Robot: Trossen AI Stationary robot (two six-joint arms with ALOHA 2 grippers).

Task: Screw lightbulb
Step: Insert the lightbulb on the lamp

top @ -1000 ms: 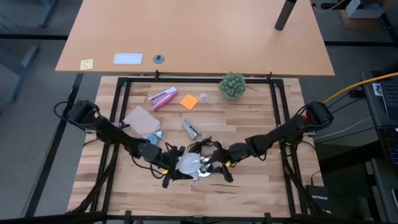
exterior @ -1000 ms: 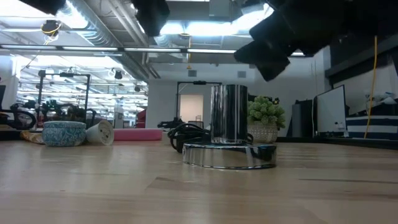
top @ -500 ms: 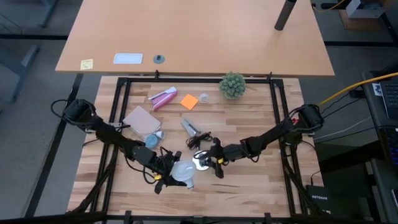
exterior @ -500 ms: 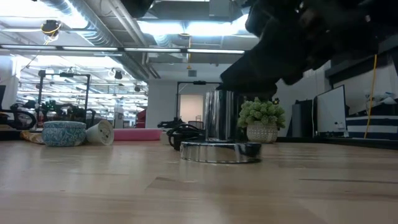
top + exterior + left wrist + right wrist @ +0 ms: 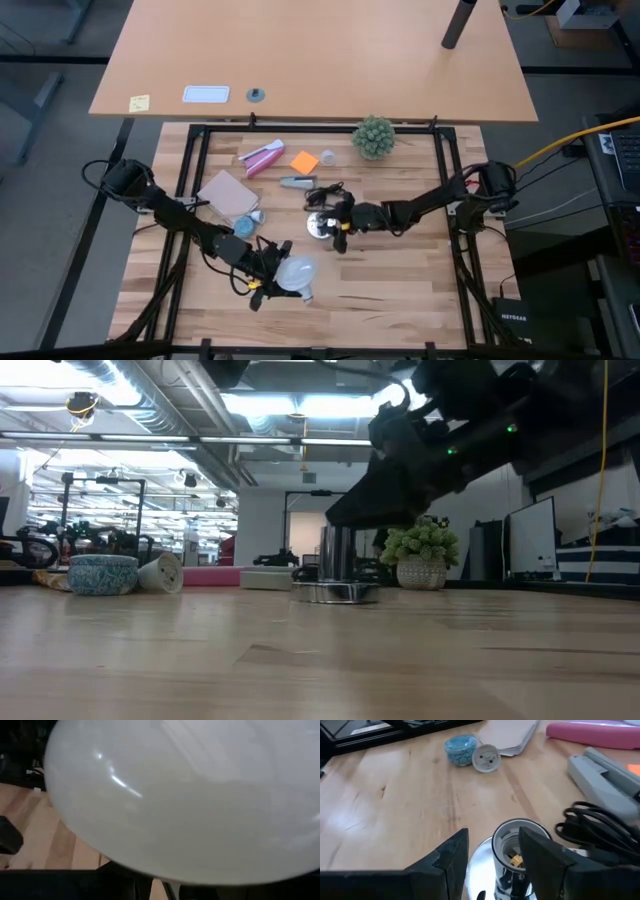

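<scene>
The white frosted lightbulb [image 5: 296, 272] hangs over the near middle of the table and fills the left wrist view [image 5: 190, 795]. My left gripper [image 5: 280, 276] is closed around it from the left. The shiny metal socket [image 5: 319, 226] stands upright on its round base [image 5: 336, 594] at mid-table. Its black cord [image 5: 325, 192] is bunched on the table behind it. My right gripper [image 5: 330, 226] reaches in from the right, shut on the socket's upright tube [image 5: 516, 840], which is open at the top. My left gripper holds the lightbulb by the sides of its rounded dome [image 5: 288, 270], coming in level from the table's left. The dome itself hides the fingers in the wrist view. The bulb does not show at table height in the low view. My right gripper has the socket's upright tube [image 5: 506, 845] between its two fingers [image 5: 540, 857], near the tube's open top. The fingers slant down from the table's right. The socket stands upright, and its round base rests on the table.
A grey oblong item [image 5: 297, 183] lies just beyond the cord. A pink thing [image 5: 262, 157], an orange note [image 5: 304, 162] and the green plant ball [image 5: 373, 136] sit farther back. A blue patterned cup [image 5: 460, 747], a small white round piece [image 5: 485, 757] and papers [image 5: 227, 190] are at the left.
My right gripper has swung toward the table's far edge and tipped downward. It has slid the socket along the table, away from the lightbulb. The cord and the grey oblong item have been pushed farther back. The lightbulb now hangs well apart from the socket.
</scene>
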